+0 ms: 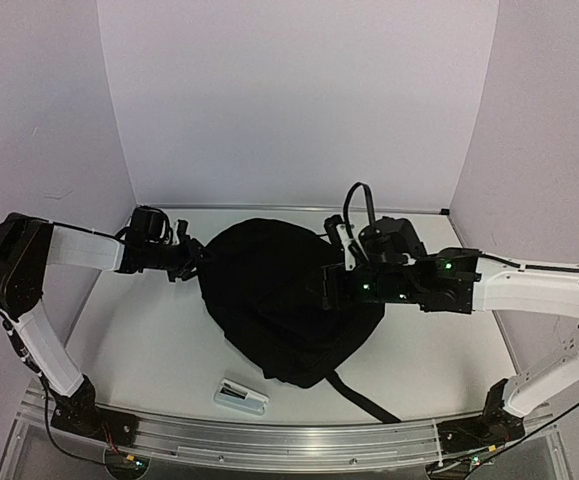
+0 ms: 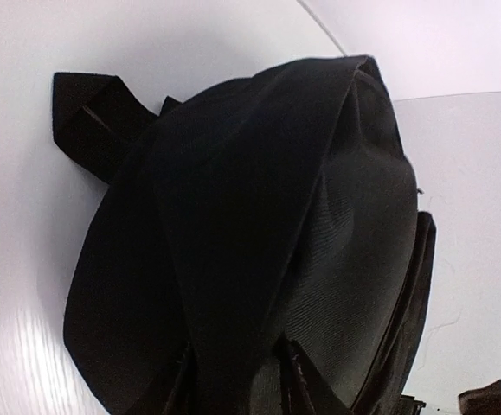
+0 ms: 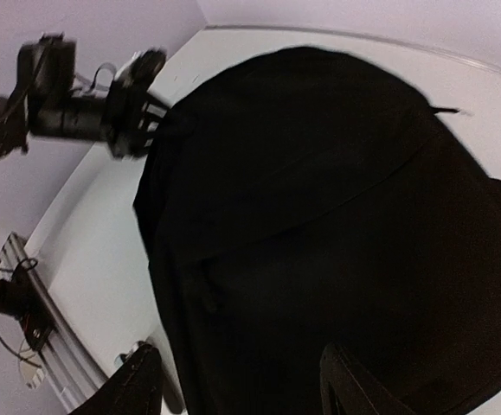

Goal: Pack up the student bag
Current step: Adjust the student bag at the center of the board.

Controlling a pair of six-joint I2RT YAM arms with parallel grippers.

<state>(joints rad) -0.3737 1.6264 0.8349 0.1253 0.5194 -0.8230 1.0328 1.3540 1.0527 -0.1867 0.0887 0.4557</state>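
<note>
Your black bag (image 1: 269, 300) lies in the middle of the white desk (image 1: 139, 340), pale lilac walls (image 1: 289, 100) around. Your right end effector (image 3: 241, 389) hangs spread over it; the left end effector (image 1: 184, 258) is at its left side, grip impossible to tell

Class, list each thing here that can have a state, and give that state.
student bag: lying flat, no opening visible.
left gripper: at the bag's left edge, grip unclear.
right gripper: open, over the bag.
small white item: lying outside the bag.
</note>
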